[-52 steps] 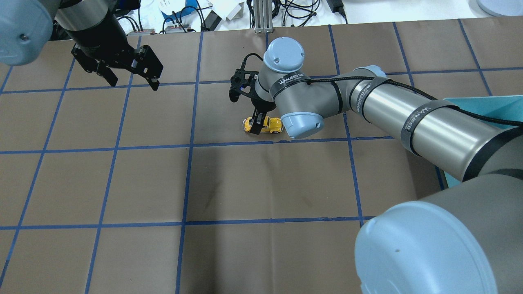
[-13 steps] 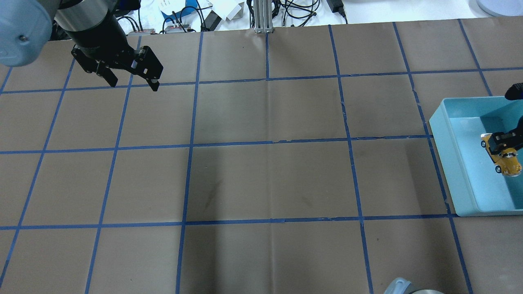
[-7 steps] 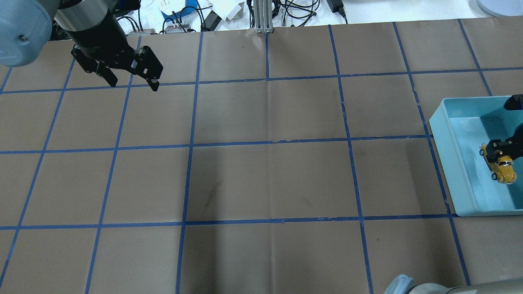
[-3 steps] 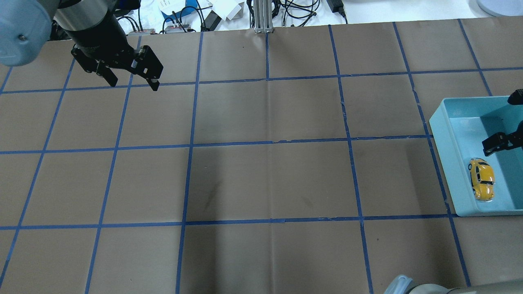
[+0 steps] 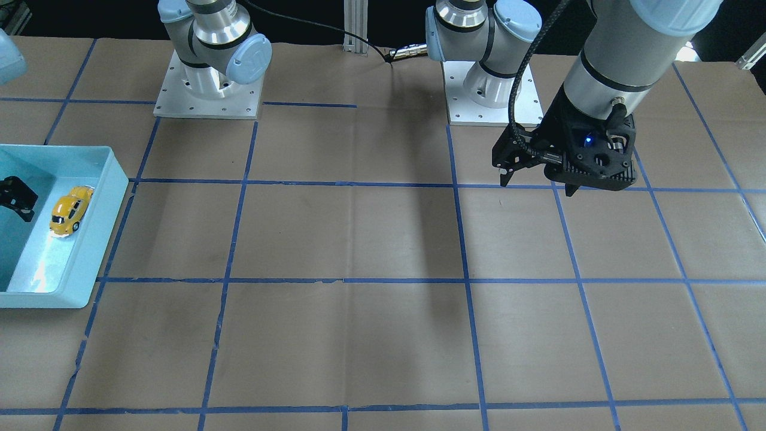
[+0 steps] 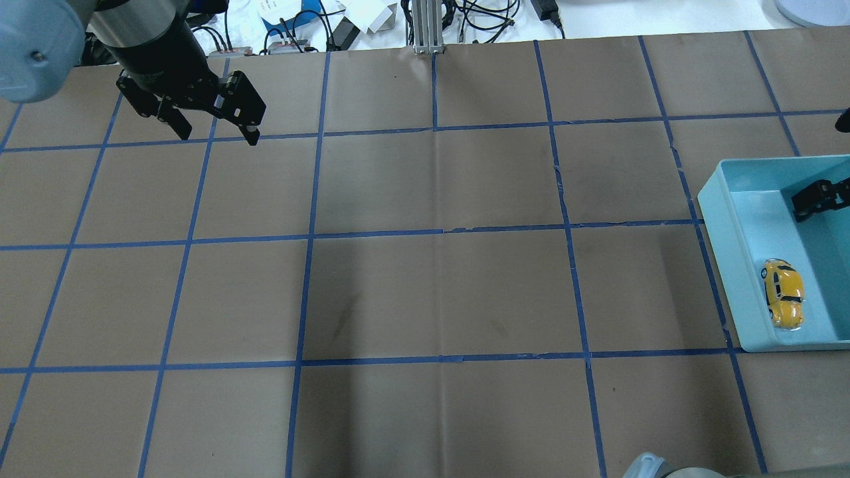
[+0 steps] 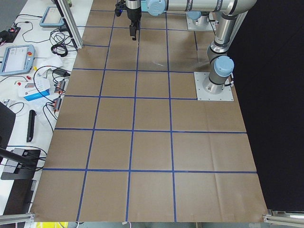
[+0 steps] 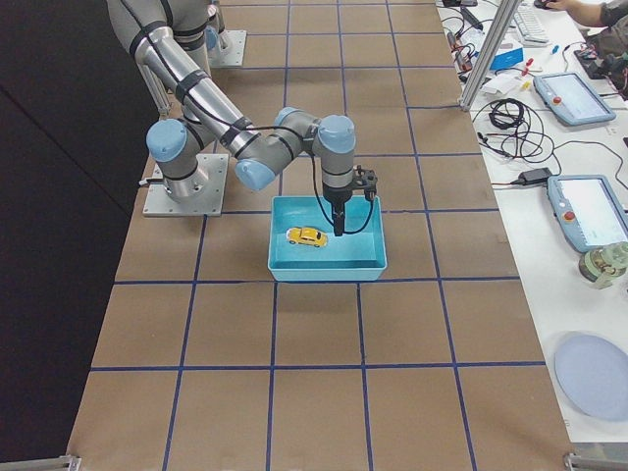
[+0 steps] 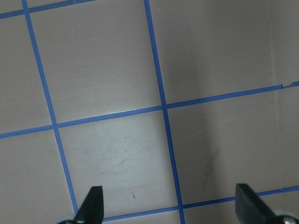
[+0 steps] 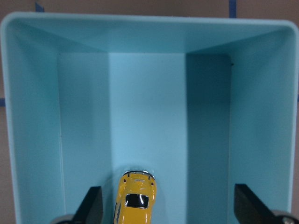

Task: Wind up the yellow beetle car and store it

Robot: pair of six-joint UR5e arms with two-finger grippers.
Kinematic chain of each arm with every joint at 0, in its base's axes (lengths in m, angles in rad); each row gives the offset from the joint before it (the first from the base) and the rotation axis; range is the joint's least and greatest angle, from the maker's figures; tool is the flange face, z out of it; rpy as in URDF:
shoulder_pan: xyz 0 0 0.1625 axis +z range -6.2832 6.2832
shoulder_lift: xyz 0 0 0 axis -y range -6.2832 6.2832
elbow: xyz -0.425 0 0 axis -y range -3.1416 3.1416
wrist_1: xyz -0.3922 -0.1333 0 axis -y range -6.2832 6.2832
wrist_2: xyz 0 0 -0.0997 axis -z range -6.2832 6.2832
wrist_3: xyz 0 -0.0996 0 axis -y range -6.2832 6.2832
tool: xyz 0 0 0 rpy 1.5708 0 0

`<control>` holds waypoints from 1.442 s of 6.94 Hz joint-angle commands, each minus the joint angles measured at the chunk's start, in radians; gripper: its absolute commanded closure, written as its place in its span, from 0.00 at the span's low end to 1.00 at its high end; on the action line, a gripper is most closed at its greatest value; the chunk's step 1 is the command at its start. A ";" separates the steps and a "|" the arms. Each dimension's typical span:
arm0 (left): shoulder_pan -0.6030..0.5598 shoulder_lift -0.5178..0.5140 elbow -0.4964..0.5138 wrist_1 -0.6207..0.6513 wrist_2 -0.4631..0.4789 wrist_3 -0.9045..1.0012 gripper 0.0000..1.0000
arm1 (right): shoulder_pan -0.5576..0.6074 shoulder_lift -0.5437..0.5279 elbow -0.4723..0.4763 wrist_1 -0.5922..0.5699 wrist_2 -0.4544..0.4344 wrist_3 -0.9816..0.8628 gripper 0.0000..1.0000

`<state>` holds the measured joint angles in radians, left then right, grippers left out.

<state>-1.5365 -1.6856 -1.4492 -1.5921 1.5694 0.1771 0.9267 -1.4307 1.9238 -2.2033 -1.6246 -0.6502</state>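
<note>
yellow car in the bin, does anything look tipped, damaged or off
Nothing stands out. The yellow beetle car sits upright on the floor of the teal bin, close to one side wall. The right gripper hangs open, clear of it.

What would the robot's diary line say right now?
yellow beetle car: resting in teal bin | right jaws: open, empty, above bin | left jaws: open, empty

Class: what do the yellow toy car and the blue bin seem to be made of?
Yellow beetle car: glossy painted metal or hard plastic, unclear which; bright highlights on its body.
Blue bin: probably moulded plastic, smooth, slightly shiny; even colour, rounded corners, glare on its floor.
</note>
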 commanded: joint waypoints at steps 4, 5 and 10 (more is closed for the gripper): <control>-0.001 0.004 -0.005 0.001 -0.008 -0.036 0.00 | 0.350 -0.040 -0.216 0.350 0.011 0.395 0.00; 0.001 0.007 -0.007 0.001 -0.008 -0.035 0.00 | 0.433 -0.040 -0.218 0.353 0.011 0.473 0.00; 0.001 0.007 -0.007 0.004 -0.009 -0.028 0.00 | 0.690 -0.039 -0.295 0.454 0.081 0.773 0.00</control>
<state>-1.5355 -1.6779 -1.4557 -1.5875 1.5601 0.1486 1.5988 -1.4692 1.6407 -1.7806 -1.5561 0.1026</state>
